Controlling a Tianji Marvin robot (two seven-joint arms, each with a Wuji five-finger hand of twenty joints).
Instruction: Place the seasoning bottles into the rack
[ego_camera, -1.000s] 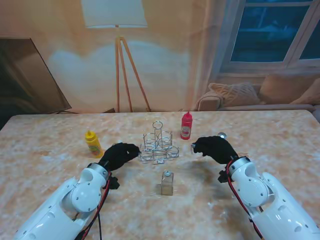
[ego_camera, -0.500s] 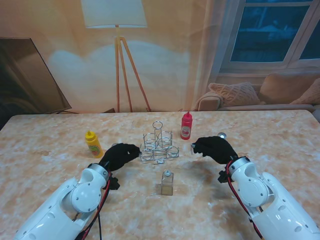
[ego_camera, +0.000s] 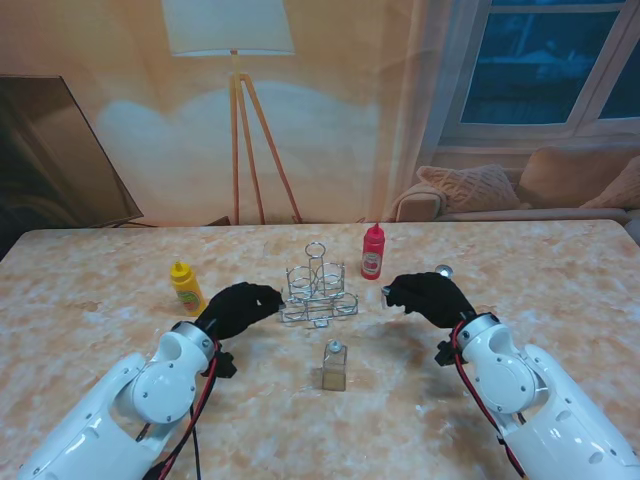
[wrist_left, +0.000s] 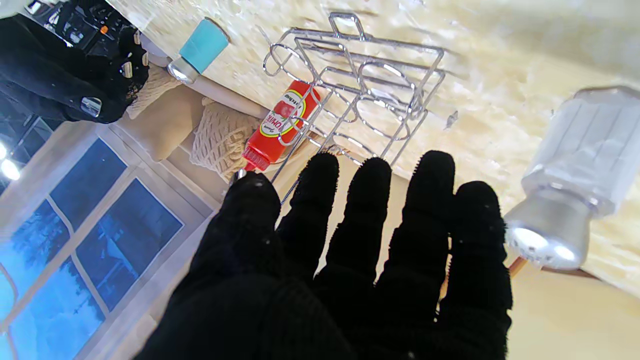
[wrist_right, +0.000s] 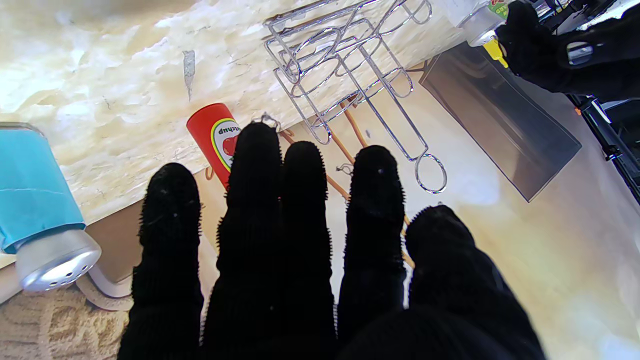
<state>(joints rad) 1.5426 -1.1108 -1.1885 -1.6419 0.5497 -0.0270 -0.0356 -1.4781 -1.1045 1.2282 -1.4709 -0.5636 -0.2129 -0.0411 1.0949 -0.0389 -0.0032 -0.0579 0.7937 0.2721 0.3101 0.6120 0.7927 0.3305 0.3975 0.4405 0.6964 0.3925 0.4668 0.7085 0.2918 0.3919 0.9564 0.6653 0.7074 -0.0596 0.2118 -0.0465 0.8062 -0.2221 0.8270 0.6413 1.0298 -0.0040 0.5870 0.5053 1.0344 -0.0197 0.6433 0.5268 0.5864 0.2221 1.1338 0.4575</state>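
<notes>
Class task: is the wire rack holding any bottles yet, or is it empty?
Empty. The wire rack's rings hold no bottles in all three views.

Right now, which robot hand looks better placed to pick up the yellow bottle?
The left robot hand. The yellow bottle stands just to its left, while the right robot hand sits to the right of the rack.

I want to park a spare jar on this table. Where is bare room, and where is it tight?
Bare: the table's right side beyond the right hand, and its left end past the yellow bottle. Tight: around the wire rack, between both hands, ketchup bottle and clear shaker.
</notes>
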